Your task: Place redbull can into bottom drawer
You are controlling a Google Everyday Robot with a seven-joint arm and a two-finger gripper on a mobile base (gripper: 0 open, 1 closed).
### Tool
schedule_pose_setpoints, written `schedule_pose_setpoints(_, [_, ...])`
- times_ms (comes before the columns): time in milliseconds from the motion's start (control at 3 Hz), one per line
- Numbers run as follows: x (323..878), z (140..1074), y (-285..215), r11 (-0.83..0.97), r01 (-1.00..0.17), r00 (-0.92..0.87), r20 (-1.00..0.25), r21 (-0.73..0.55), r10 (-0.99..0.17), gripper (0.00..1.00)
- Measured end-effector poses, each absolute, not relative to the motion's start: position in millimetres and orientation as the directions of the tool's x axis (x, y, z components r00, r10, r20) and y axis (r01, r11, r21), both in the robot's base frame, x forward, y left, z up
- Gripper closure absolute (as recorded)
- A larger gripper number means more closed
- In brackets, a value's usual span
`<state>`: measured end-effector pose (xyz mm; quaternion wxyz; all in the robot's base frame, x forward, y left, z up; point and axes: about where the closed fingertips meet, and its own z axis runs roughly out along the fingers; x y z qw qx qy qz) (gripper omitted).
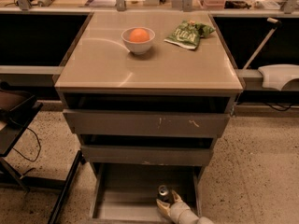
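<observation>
The redbull can (163, 192) stands upright in the open bottom drawer (122, 196), near its right front; only its silver top and upper body show. My gripper (167, 201) reaches in from the bottom edge of the view and is open around the can, with pale fingers (177, 198) on either side of its lower body. The can's base is hidden behind the gripper.
On the cabinet top stand a white bowl (138, 40) holding an orange and a green snack bag (188, 34). The middle drawer (145, 154) and the scratched top drawer (145, 123) are pulled out slightly. A dark cart (14, 120) stands at the left and a white object (279, 75) at the right.
</observation>
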<state>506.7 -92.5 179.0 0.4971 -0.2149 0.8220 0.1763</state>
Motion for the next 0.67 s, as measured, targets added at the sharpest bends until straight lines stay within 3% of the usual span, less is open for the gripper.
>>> schedule_pose_setpoints(333, [506.7, 179.0, -92.2, 0.845, -0.529, -0.413, -0.893, 0.076, -0.178, 0.0])
schedule_pose_setpoints(667, [506.7, 179.0, -92.2, 0.845, -0.529, -0.413, -0.893, 0.076, -0.178, 0.0])
